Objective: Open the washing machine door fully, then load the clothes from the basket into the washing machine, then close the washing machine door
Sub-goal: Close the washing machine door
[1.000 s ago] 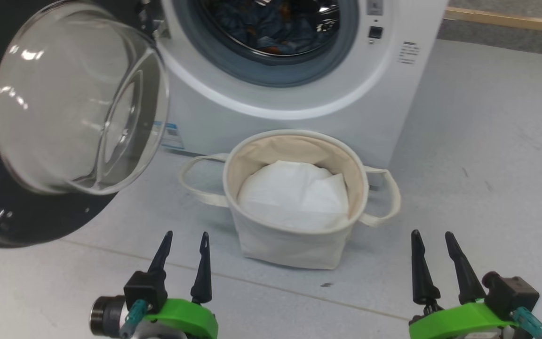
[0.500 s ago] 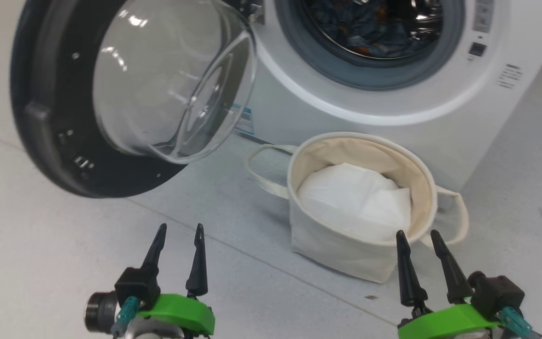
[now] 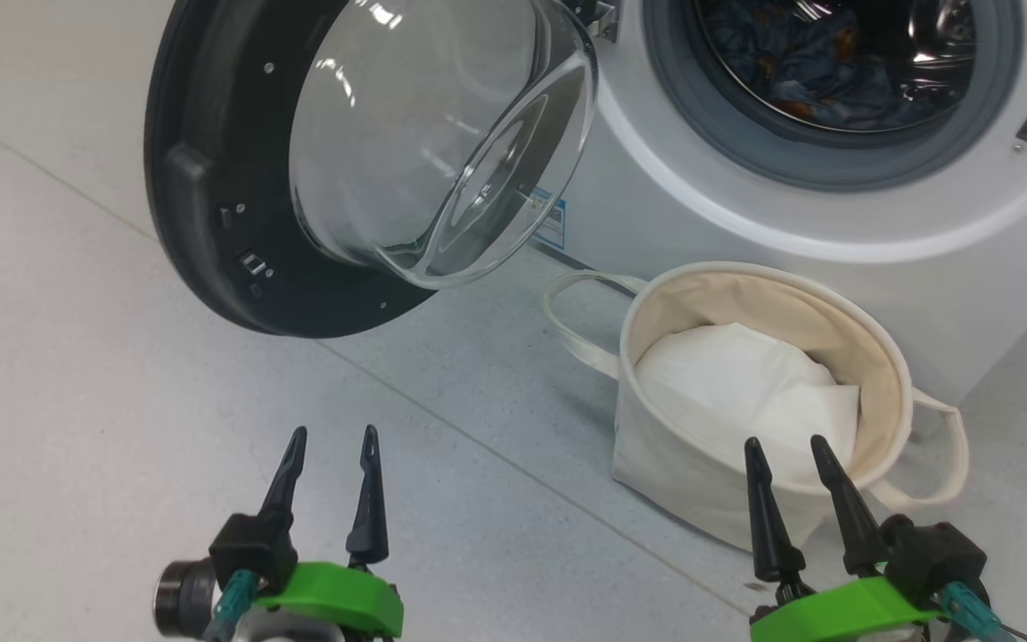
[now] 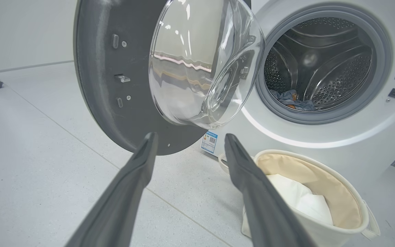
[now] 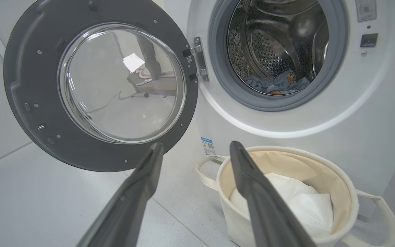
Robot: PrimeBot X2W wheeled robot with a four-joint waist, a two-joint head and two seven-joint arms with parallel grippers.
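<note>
The basket [image 3: 683,464] sits on the floor [image 3: 121,401] before the washing machine [image 3: 745,241], below its drum [image 5: 269,41] mouth. The washing machine door [image 3: 210,223] stands swung out to the left. In the drum lie clothes [image 3: 799,62], in the basket a sheet [image 3: 736,383].

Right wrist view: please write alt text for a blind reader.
The door stands wide open, left of the drum, where blue clothes lie. Below, the basket holds a white sheet; the open right gripper points between door and basket.
</note>
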